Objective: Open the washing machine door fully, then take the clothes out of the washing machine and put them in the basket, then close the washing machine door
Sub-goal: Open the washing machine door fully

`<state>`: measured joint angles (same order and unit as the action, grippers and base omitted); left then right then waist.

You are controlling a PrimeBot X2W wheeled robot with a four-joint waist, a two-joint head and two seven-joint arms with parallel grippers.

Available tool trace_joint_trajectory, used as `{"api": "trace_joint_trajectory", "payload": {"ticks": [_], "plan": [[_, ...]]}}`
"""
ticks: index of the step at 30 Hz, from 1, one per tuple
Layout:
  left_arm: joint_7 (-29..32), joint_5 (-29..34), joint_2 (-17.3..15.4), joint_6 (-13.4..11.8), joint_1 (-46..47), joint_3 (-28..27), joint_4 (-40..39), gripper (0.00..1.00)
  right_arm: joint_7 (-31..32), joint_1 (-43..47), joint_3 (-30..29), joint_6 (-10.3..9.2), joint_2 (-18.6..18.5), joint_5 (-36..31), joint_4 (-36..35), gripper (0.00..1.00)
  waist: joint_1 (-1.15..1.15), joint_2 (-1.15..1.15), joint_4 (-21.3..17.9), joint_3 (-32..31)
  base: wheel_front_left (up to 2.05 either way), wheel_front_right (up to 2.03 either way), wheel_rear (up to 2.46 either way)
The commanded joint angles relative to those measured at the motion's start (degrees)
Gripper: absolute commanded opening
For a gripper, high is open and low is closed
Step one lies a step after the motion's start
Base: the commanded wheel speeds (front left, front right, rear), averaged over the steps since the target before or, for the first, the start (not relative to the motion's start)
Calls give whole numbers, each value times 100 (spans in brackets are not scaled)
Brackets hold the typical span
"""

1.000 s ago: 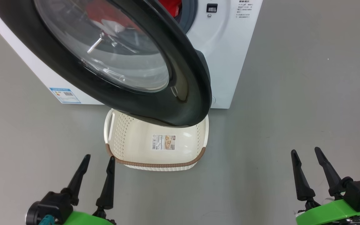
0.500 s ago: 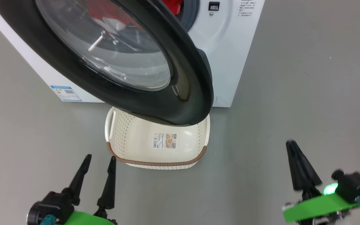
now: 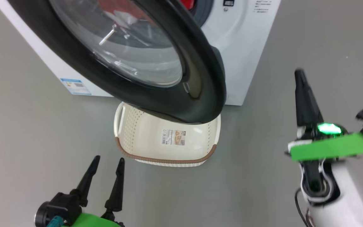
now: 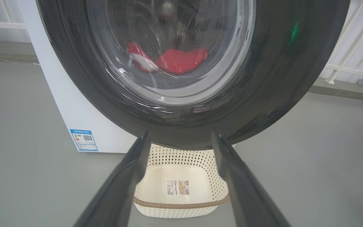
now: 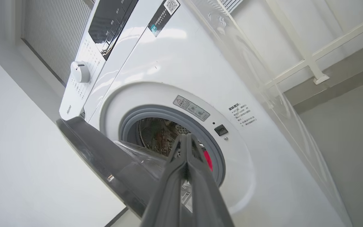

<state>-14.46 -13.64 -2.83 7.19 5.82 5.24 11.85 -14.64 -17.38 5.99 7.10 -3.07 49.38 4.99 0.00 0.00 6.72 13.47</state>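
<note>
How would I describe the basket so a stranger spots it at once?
Find the big white washer with its black-rimmed door swung open. On the grey floor just before it, partly under the door, sits the basket. It alone is cream perforated plastic with a brown rim and a label inside.

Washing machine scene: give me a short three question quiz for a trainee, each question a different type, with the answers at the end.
1. True or false: the basket holds no clothes.
2. Where are the clothes? A) in the basket B) inside the washing machine C) hanging over the basket's rim
3. Complete: the left gripper is open, the right gripper is ____.
Key: 1 true. 2 B. 3 shut.
</note>
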Motion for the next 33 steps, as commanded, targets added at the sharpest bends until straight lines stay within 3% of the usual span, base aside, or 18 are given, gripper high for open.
{"api": "trace_joint_trajectory", "payload": {"ticks": [1,5,9,12,19,25,33], "plan": [[-54,3,-56,30,126,-141,-105,100,-36,-362,181,39,19,455,-74,0,0,0,108,66,0,0,0],[-54,-29,-44,30,188,-96,-83,100,-36,-793,292,39,-48,1258,32,0,0,0,243,155,0,0,0],[-54,-64,-33,30,245,-25,-57,100,36,-1101,722,39,-347,2444,264,0,0,0,384,223,0,0,0],[-54,-83,-26,30,268,25,-40,100,599,-1281,978,39,-549,3415,489,0,0,0,471,264,0,0,0],[-54,-116,-15,30,308,115,-13,100,1724,-1551,953,39,-759,4418,764,0,0,0,613,353,0,0,0],[-54,-154,-9,30,344,134,12,100,2749,-1603,870,39,-785,4762,1013,0,0,0,704,405,0,0,0],[-54,-229,-6,30,305,153,40,100,3671,-1342,875,39,-567,4792,1040,0,0,0,784,318,0,0,0]]}}
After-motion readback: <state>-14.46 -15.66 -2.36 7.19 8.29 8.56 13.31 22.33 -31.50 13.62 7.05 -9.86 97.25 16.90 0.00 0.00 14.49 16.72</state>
